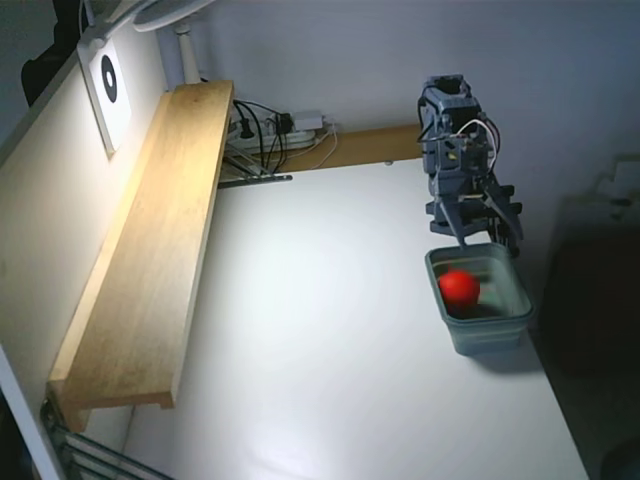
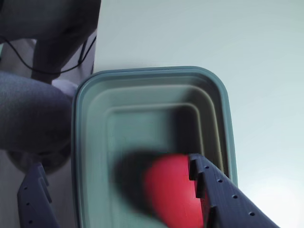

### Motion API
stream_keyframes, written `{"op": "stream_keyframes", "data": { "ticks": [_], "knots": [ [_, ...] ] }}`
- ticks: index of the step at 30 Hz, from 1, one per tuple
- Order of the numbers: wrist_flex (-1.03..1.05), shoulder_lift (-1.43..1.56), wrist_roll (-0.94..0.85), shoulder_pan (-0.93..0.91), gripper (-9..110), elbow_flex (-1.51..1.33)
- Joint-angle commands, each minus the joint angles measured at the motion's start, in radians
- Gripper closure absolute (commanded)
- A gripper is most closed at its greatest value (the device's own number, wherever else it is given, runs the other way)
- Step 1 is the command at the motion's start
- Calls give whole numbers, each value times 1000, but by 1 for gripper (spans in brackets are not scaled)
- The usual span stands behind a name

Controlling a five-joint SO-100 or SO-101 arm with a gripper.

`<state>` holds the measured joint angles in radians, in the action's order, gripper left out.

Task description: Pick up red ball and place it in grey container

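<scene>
Wrist view: the red ball point(image 2: 168, 190) is seen blurred inside the tub point(image 2: 152, 73), between the two fingers of the claw point(image 2: 116, 175), close against the right finger point(image 2: 223, 190) (contact cannot be told). The claw is spread wide, nothing gripped. In the fixed view the ball point(image 1: 459, 287) lies in the tub point(image 1: 490, 330) on the white table point(image 1: 320, 350), below the claw point(image 1: 480, 240).
</scene>
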<state>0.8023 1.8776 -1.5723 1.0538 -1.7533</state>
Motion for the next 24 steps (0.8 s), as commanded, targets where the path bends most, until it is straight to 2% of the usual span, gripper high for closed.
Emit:
{"op": "stream_keyframes", "data": {
  "ticks": [1,13,24],
  "knots": [
    [0,15,2,12,63,47],
    [13,18,2,-11,64,53],
    [95,34,2,-149,68,86]
  ]
}}
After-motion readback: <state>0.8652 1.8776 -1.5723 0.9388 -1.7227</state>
